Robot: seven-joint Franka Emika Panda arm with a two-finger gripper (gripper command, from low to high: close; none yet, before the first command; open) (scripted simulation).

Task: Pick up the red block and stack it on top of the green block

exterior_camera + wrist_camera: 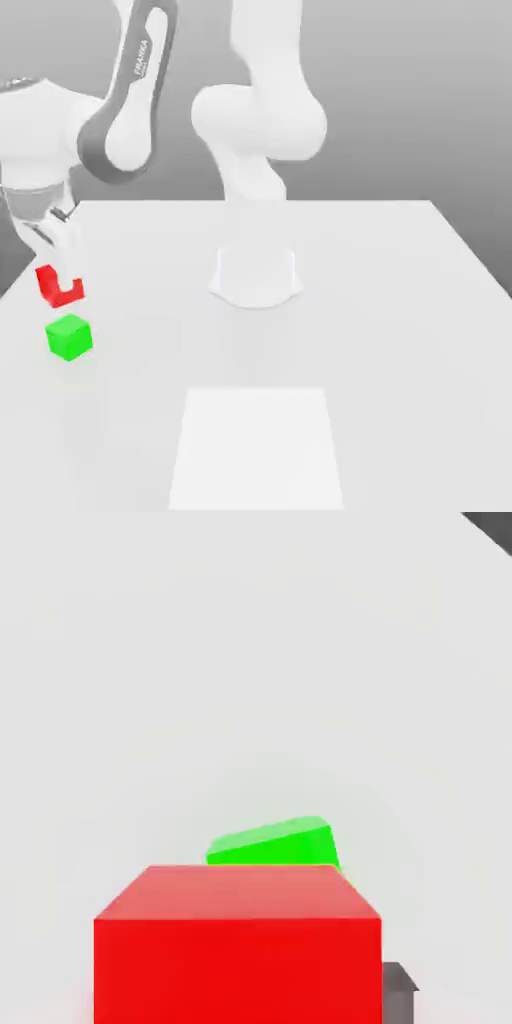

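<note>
In the exterior view, the arm (135, 90) reaches down at the table's (400, 330) 9 o'clock edge. Its links are smooth, rounded white shells with grey joint bands. The gripper (58, 268) hangs there with its pale fingers (66, 262) clenched on the red block (58, 287), one finger covering the middle of the block's front so that the red shows as a U shape around it. The red block is lifted off the table, a plain matte cube, held slightly tilted. The green block (69, 337), a matte cube of like size with sharp edges, rests on the table just below it, toward 6 o'clock, with a small gap between the two. The table is a flat, pale, matte slab. A brighter white rectangle (256, 448) lies on it at 6 o'clock, and the arm's round white base (256, 278) sits near the middle.

In the hand view, the red block (238, 952) is close and broad, its top face lighter than its front. The green block (272, 845) peeks from behind it at 12 o'clock, partly hidden. A dark grey fingertip (398, 990) shows beside the red block at 3 o'clock.
</note>
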